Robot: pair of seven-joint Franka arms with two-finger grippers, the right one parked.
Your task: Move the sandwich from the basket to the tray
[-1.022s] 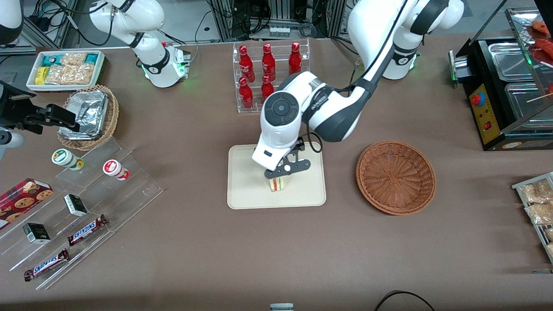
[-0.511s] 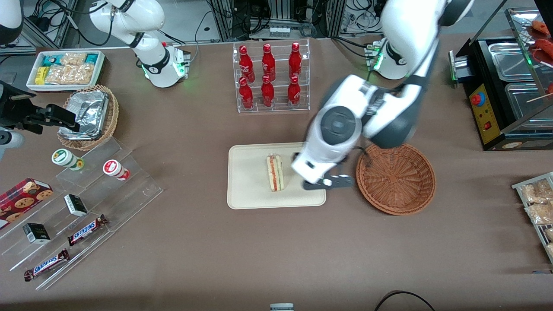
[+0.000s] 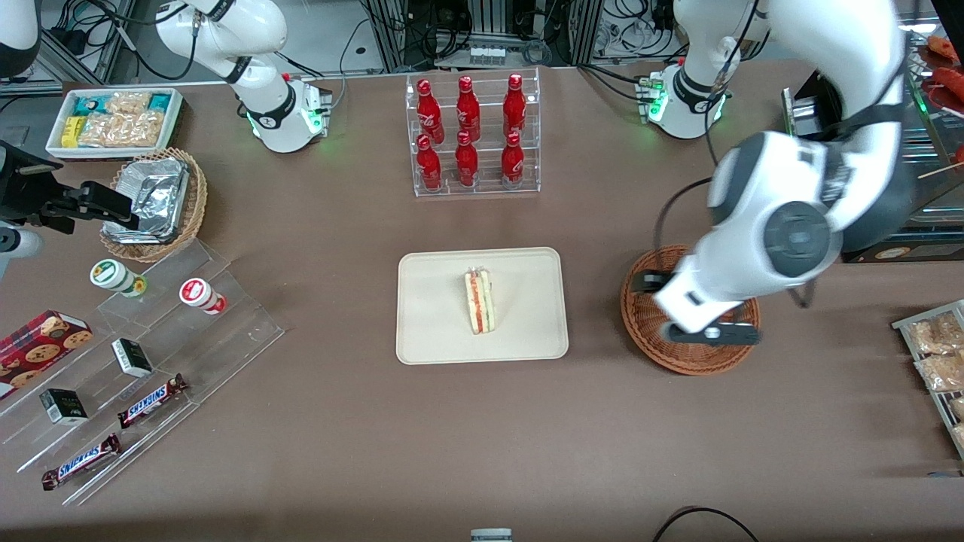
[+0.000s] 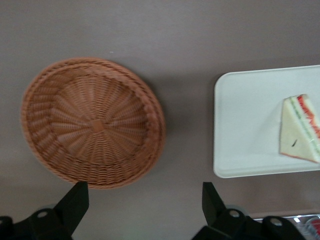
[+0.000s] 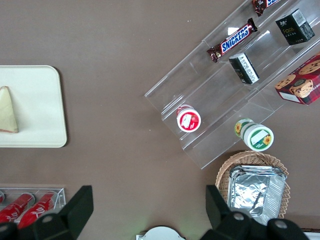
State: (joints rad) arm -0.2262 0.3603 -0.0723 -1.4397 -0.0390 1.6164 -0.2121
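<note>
The sandwich [image 3: 480, 302] lies on its side in the middle of the cream tray [image 3: 437, 324], its orange-red and green layers showing. It is also in the left wrist view as the sandwich [image 4: 300, 131] on the tray [image 4: 245, 120]. The reddish-brown basket [image 3: 678, 361] stands beside the tray, toward the working arm's end, and the basket [image 4: 92, 122] holds nothing. My gripper [image 3: 706, 332] hangs above the basket. In the wrist view the gripper [image 4: 142, 197] is open, with only bare table between its fingers [image 4: 76, 195].
A clear rack of red bottles [image 3: 473, 135] stands farther from the camera than the tray. Toward the parked arm's end are a tan basket with foil [image 3: 154, 199], a stepped acrylic shelf of snacks [image 3: 151, 361] and a white bin [image 3: 113, 120]. A black warmer [image 3: 874, 150] sits near the basket.
My gripper has let go of the sandwich, which now lies free on the tray. The arm has swung away from the tray to above the basket.
</note>
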